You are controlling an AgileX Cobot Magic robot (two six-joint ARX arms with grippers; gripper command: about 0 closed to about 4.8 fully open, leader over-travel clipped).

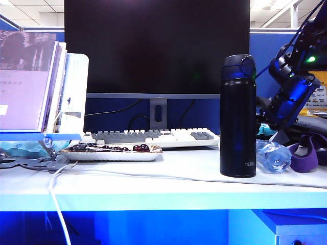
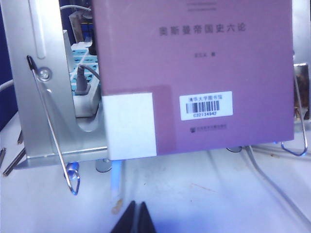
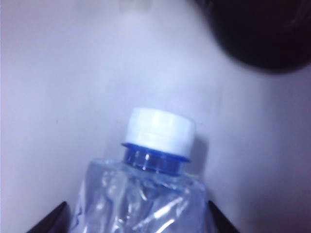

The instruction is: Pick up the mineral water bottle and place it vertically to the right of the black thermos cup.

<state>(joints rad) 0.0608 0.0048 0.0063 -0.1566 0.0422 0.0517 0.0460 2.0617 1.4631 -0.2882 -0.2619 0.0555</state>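
On the far left of the white tabletop (image 1: 168,189), a metal bookstand (image 1: 75,92) props up a purple book (image 1: 25,76). The left wrist view looks straight at that book (image 2: 194,73), with a barcode sticker on its cover. The left end effector (image 2: 136,218) shows there only as two dark fingertips lying side by side, pressed together and holding nothing, well above the bare tabletop in front of the bookstand.

Moving right, a shallow white tray (image 1: 110,154) of dark round items sits before a grey and white keyboard (image 1: 153,137). Behind them stands a large dark monitor (image 1: 156,46).

Right of centre, the thermos (image 1: 238,116) stands upright, tall and black, with small white lettering near its base.

Just beside it on the right, the bottle (image 1: 272,155) lies on its side on the tabletop, clear and crumpled. A purple object (image 1: 306,155) lies just beyond it.

Above the bottle, the right arm (image 1: 294,97) slants down from the upper right. In the right wrist view, the bottle (image 3: 146,194) fills the lower frame, its white cap (image 3: 160,128) pointing away from the camera. The right end effector (image 3: 136,221) is spread wide, one dark fingertip (image 3: 51,221) on each side of the bottle's body. Whether they touch it I cannot tell.
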